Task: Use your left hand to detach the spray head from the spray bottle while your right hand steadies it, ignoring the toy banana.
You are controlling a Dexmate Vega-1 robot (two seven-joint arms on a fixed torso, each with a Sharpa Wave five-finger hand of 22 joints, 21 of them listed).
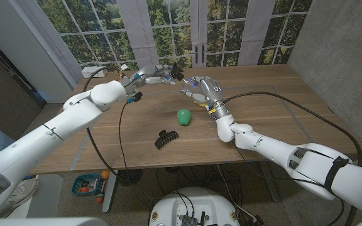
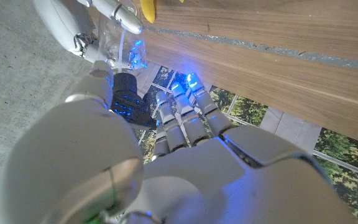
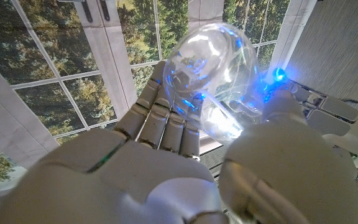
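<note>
My right hand [image 1: 203, 88] grips the clear spray bottle [image 3: 211, 67] above the table's far middle; its fingers wrap the rounded transparent body. My left hand [image 1: 156, 77] reaches in from the left and pinches the black spray head [image 1: 178, 69], which shows between its fingers in the left wrist view as a ribbed black spray head [image 2: 128, 99]. Just beyond it there is the clear bottle [image 2: 120, 45] with a thin tube inside, held by my right hand's fingers [image 2: 73, 25]. I cannot tell whether head and bottle are still joined. The yellow toy banana [image 2: 148, 9] lies on the table beneath my right hand.
A green rounded object [image 1: 183, 117] and a black hair claw [image 1: 165, 139] lie on the wooden table [image 1: 275, 100] nearer the front. Cables run over the back left corner. Windows and a door stand behind the table.
</note>
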